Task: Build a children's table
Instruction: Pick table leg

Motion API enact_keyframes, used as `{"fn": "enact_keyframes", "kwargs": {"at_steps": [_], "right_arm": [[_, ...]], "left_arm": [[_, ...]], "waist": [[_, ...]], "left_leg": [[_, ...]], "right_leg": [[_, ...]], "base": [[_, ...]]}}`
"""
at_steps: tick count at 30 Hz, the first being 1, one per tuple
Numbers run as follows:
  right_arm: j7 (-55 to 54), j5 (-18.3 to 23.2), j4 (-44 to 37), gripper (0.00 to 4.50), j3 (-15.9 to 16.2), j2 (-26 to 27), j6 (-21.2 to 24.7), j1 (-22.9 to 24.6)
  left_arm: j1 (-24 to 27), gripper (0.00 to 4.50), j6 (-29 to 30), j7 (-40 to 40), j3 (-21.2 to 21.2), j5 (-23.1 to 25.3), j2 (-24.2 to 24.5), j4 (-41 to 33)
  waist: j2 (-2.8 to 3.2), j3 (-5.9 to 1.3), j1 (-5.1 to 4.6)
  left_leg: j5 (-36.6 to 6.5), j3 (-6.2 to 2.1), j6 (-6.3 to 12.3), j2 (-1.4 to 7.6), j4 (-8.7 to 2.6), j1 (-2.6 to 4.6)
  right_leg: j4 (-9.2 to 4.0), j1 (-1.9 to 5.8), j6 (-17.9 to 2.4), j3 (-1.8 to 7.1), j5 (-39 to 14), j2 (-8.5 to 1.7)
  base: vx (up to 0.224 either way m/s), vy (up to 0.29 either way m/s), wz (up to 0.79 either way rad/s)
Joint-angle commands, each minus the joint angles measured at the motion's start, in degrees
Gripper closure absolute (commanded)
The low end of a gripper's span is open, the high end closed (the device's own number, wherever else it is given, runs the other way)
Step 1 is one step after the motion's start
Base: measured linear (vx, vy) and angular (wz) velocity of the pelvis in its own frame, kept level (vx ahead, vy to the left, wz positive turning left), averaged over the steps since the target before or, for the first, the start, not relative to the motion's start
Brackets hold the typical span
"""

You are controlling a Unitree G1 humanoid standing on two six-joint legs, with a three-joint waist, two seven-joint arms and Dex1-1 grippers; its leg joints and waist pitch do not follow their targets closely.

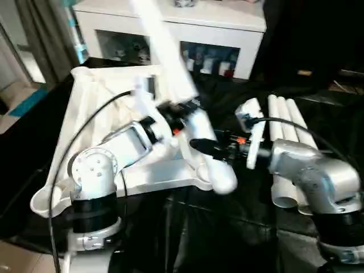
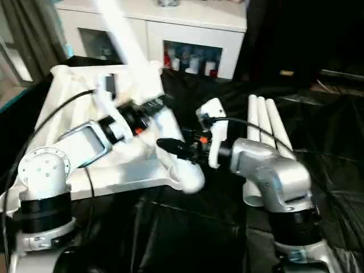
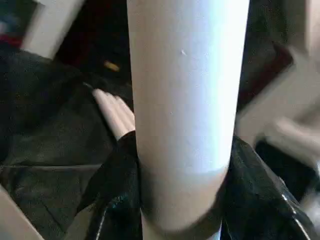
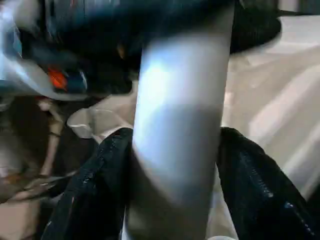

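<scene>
The big black-cloth-draped table carries everything, and behind it at the far side stands a white cabinet with glass doors. On the left half of the cloth lies the tabletop of the children's table, underside up with its ribs showing, its near right corner socket towards the middle of the scene. One leg is held in the air in front of that socket, leaning away to the far left, while three spare legs lie side by side on the cloth to the right, well apart from the top. The left gripper pinches the leg higher up, its black fingers pressed on either side of the tube in the left wrist view. The right gripper sits lower, near the leg's lower end, its fingers flanking the tube on both sides; whether they bite or merely bracket it I cannot tell. The step looks like seating this leg, and the lean is the worry: the upper grip should bring the tube square to the top before any push, the lower gripper steadying the base so it meets the socket, then press straight along the leg's own line.
</scene>
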Motion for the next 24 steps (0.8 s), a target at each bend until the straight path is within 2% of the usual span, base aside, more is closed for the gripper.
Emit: {"fn": "enact_keyframes", "kwargs": {"at_steps": [1,4,7,8,10,13,16,17,22,24], "right_arm": [[2.21,1.61,0.55,1.36,-1.34,-1.67,1.01,-0.74],[4.84,2.82,0.86,1.07,-1.31,-3.29,2.12,-0.33],[6.48,3.04,1.23,1.05,-0.10,-4.79,2.64,0.02],[6.93,3.07,1.34,1.05,0.85,-5.19,2.69,0.17],[6.68,3.08,1.22,1.05,1.43,-4.90,2.87,0.17],[6.27,3.19,1.21,1.39,2.39,-4.50,3.31,-0.10],[6.19,3.82,1.27,1.49,2.27,-4.16,4.15,-0.28],[6.28,4.15,1.11,1.71,2.24,-4.08,4.37,-0.37],[5.72,3.80,1.07,1.97,2.60,-4.11,3.72,-0.36],[5.07,3.39,1.29,2.24,2.73,-3.82,3.20,-0.29]], "left_arm": [[-1.08,2.66,-0.95,-5.58,-1.20,0.12,2.12,-0.34],[-2.87,2.66,-2.52,-11.50,-1.21,-0.31,4.93,0.93],[-4.58,2.66,-4.80,-17.97,-1.68,-1.00,7.08,1.26],[-5.74,2.66,-4.72,-19.54,-0.94,-2.95,7.09,1.75],[-6.60,2.66,-4.93,-20.05,-0.54,-3.96,6.73,2.04],[-7.29,2.66,-5.31,-21.92,-0.76,-4.52,6.62,2.19],[-7.38,2.66,-5.77,-23.48,-1.29,-4.34,7.01,2.27],[-7.32,2.66,-6.10,-24.40,-1.55,-4.13,7.38,2.54],[-7.08,2.66,-5.99,-24.65,-1.60,-3.95,7.74,3.17],[-6.96,2.66,-5.96,-24.72,-1.53,-3.98,7.75,3.15]], "waist": [[0.15,-5.09,0.07],[0.13,-4.99,0.10],[0.18,-4.92,0.00],[0.26,-4.99,0.08],[0.28,-5.06,0.10],[0.34,-5.10,0.08],[0.26,-5.07,0.11],[0.23,-5.13,0.15],[0.24,-5.08,0.13],[0.23,-5.13,0.13]], "left_leg": [[-4.12,-0.56,3.23,1.87,-3.61,0.30],[-4.57,-0.52,3.03,1.76,-3.66,0.35],[-4.98,-0.51,2.50,1.83,-3.69,0.35],[-5.30,-0.48,2.26,1.86,-3.66,0.45],[-4.88,-0.47,2.14,1.90,-3.62,0.46],[-4.83,-0.53,1.97,1.96,-3.58,0.37],[-5.01,-0.48,2.04,1.88,-3.61,0.35],[-4.89,-0.51,1.84,1.95,-3.62,0.39],[-5.28,-0.50,1.48,1.99,-3.66,0.46],[-4.99,-0.51,1.41,1.99,-3.65,0.39]], "right_leg": [[-3.62,3.85,-11.37,2.09,-9.14,-3.43],[-3.77,3.87,-11.26,2.12,-10.49,-3.43],[-3.80,3.87,-11.48,2.15,-11.01,-3.52],[-3.74,3.90,-11.54,2.18,-11.45,-3.60],[-3.54,3.90,-12.05,2.20,-10.19,-3.58],[-3.37,4.01,-12.91,2.13,-9.10,-3.64],[-3.51,4.03,-12.61,2.18,-10.03,-3.65],[-3.43,4.02,-12.47,2.17,-10.07,-3.64],[-3.42,3.94,-12.33,2.18,-10.36,-3.62],[-3.32,4.02,-12.45,2.19,-9.78,-3.65]], "base": [[0.000,0.000,0.00],[0.000,0.000,0.00],[0.000,0.000,0.00],[0.000,0.000,0.00],[0.000,0.000,0.00],[0.000,0.000,0.00],[0.000,0.000,0.00],[0.000,0.000,0.00],[0.000,0.000,0.00],[0.000,0.000,0.00]]}}
